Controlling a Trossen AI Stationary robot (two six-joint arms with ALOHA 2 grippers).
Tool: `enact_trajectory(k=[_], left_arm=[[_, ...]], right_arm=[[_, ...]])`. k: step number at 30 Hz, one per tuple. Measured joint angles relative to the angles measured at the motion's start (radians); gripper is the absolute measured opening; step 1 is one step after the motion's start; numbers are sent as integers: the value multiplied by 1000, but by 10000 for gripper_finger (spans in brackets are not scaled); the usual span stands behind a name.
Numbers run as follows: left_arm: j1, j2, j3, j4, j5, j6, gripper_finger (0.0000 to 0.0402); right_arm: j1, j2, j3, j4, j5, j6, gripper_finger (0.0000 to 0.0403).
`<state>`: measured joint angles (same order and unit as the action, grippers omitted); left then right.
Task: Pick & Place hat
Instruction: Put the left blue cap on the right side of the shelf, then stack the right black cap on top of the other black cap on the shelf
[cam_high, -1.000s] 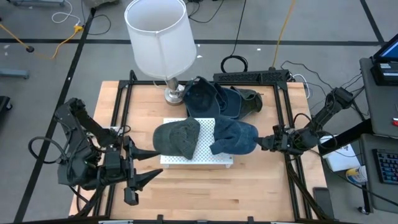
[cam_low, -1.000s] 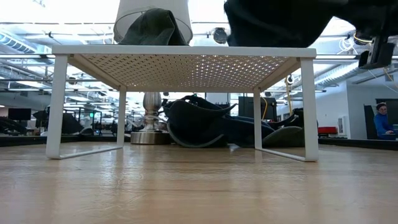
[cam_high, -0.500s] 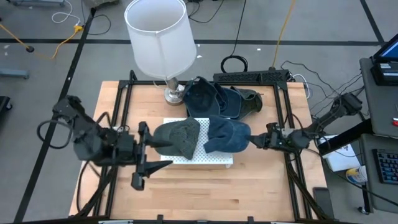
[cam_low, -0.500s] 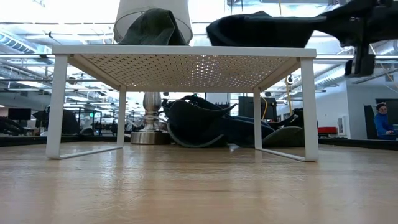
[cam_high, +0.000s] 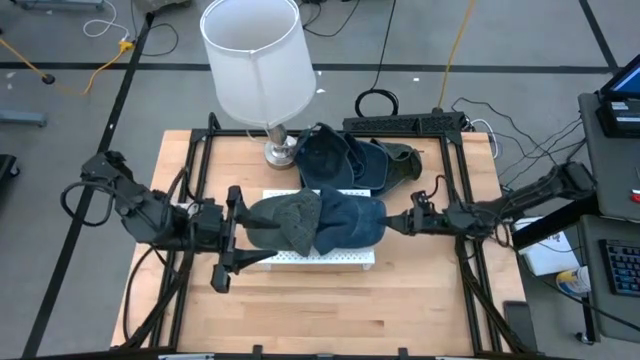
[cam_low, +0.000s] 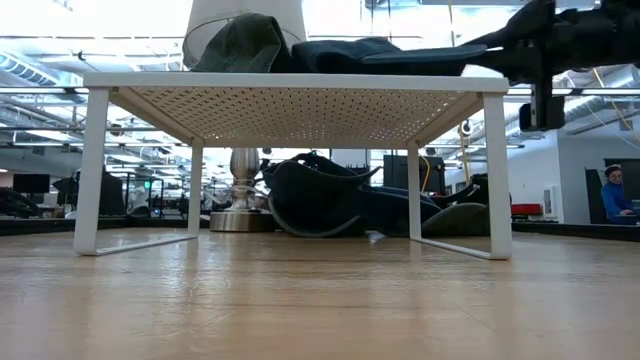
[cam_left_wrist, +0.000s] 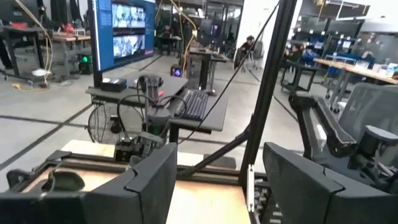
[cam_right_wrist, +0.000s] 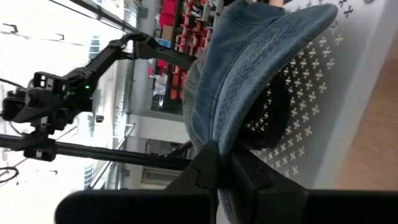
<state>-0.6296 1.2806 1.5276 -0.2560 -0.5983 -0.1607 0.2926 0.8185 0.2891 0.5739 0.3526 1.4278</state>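
A blue denim hat (cam_high: 350, 220) lies crown-up on the white perforated shelf (cam_high: 300, 255), right beside a grey-green hat (cam_high: 285, 220) that also rests on the shelf top. In the low view the blue hat (cam_low: 350, 55) sits on the shelf (cam_low: 300, 82). My right gripper (cam_high: 405, 222) is at the shelf's right end, shut on the blue hat. My left gripper (cam_high: 240, 238) stands open at the shelf's left end, close to the grey-green hat; its wrist view shows nothing between the fingers (cam_left_wrist: 149, 180). My right gripper pinches the blue hat's brim (cam_right_wrist: 217, 140) between its two fingers, reaching in level from the table's right side. The crown (cam_low: 340, 55) rests on the shelf top, and the brim (cam_low: 430, 55) sticks out past it toward the gripper (cam_low: 525, 40).
Several more dark hats (cam_high: 345, 160) lie piled on the table behind the shelf, next to the base (cam_high: 278, 150) of a lamp with a white shade (cam_high: 255, 55). A black frame (cam_high: 200, 150) runs around the wooden table. Bare wood (cam_high: 330, 310) spreads along the near side.
My right gripper has carried the blue hat toward the table's left and down, from hanging off the shelf's right end to lying on the shelf against the grey-green hat. My left arm has edged a little closer to the shelf's left end, still open.
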Motion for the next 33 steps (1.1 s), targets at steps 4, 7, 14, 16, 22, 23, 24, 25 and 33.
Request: enact_trajectory(k=[4, 7, 14, 16, 22, 23, 24, 25, 33], left_arm=[[-1, -6, 0, -13, 12, -3, 244], [-1, -13, 0, -21, 15, 0, 244], [9, -14, 0, -59, 18, 0, 244], [13, -14, 0, -65, 18, 0, 243], [28, -18, 0, -92, 45, -7, 243], [28, -19, 0, -92, 50, -9, 243], [31, -20, 0, -92, 52, -10, 244], [32, -20, 0, -92, 55, -10, 243], [34, -19, 0, -104, 59, -9, 243]], right_arm=[[-40, 45, 0, 2, -74, 37, 5], [-59, 77, 1, 12, -121, 65, 5], [-84, 107, 1, 46, -151, 72, 5], [-94, 115, 1, 45, -167, 76, 7], [-115, 113, 0, 34, -222, 78, 37], [-116, 112, -1, 34, -223, 80, 46], [-117, 112, -1, 33, -223, 83, 56], [-117, 112, -1, 27, -223, 88, 67], [-117, 112, -1, 14, -227, 106, 167]])
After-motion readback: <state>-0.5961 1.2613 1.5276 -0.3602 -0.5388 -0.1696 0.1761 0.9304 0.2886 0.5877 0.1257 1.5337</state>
